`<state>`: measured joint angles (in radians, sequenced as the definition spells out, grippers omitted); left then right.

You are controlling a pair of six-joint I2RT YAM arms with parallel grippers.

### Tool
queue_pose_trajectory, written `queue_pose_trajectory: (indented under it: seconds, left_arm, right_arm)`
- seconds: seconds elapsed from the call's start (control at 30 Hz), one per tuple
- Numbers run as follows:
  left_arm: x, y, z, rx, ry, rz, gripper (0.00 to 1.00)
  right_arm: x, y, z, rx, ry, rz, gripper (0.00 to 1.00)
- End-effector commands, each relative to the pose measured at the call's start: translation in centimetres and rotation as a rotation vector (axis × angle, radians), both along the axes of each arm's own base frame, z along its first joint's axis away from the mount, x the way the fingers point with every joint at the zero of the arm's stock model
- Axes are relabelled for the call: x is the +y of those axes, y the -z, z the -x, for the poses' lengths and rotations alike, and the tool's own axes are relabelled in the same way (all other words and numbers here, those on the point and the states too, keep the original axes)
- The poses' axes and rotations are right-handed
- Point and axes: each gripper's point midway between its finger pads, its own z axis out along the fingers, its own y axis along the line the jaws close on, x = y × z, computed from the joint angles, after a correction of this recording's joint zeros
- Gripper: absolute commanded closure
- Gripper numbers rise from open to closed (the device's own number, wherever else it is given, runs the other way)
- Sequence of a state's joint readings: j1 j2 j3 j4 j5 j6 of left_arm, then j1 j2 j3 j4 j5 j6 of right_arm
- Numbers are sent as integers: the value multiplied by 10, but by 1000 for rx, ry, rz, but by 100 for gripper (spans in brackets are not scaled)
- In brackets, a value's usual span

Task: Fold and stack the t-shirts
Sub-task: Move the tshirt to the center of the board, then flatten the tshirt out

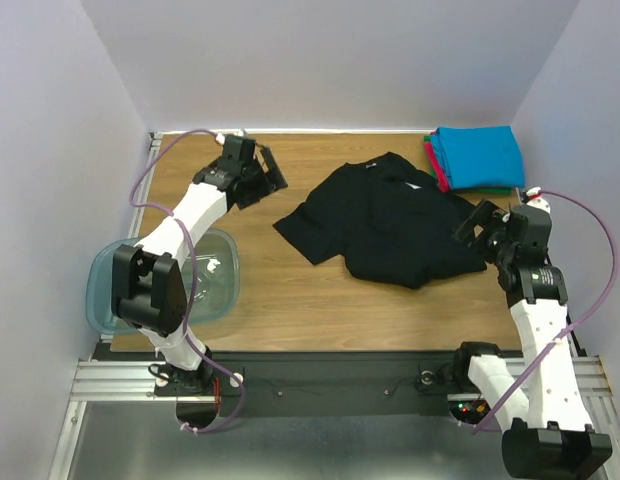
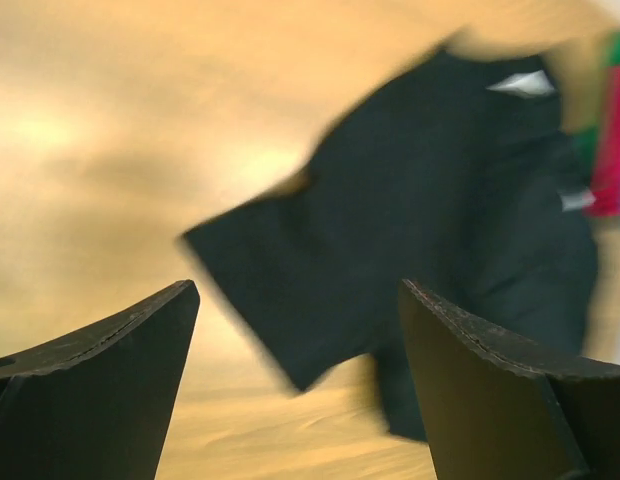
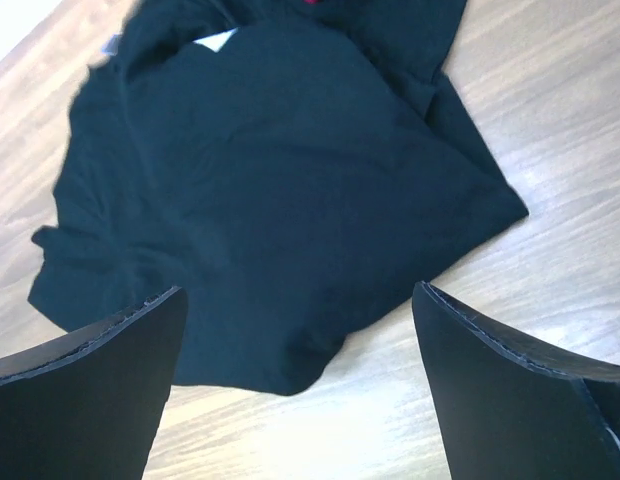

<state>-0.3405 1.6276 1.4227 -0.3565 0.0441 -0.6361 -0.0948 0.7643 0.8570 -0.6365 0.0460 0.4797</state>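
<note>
Black t-shirt [image 1: 390, 225] sits rumpled; left gripper [image 1: 268, 172] at ten o'clock, right gripper [image 1: 476, 229] at three, both gaping. Pinch doubled layers and your fold bunches.

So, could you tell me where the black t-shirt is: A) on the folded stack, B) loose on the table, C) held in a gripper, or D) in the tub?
B: the black t-shirt lies crumpled on the table, clear of the folded stack and tub, and the left gripper and right gripper are open, empty.
</note>
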Motion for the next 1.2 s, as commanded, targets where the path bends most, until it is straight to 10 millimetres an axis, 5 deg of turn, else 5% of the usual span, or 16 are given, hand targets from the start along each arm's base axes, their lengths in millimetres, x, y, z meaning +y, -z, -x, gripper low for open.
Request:
queue_pose_trajectory:
  seconds: [0.0, 0.17, 0.4, 0.63, 1.0, 1.1, 1.17]
  left_arm:
    - [-9, -11, 17, -55, 41, 37, 7]
    - [3, 37, 46, 26, 13, -26, 7]
    - [-10, 95, 69, 142, 47, -59, 7]
    - [-23, 131, 57, 224, 53, -90, 7]
    - [-10, 165, 17, 272, -60, -220, 7]
    - [-10, 173, 15, 290, -60, -227, 22]
    - [-12, 181, 15, 303, -53, -226, 44]
  right_arm:
    - [6, 0, -2, 20, -32, -19, 0]
    - [19, 32, 0, 111, -74, -86, 0]
    - [18, 72, 8, 224, -41, -114, 0]
    - [20, 107, 8, 328, -45, -130, 0]
    - [23, 151, -25, 391, -69, -162, 5]
    - [20, 157, -35, 395, -61, -151, 7]
    - [23, 159, -46, 386, -75, -150, 10]
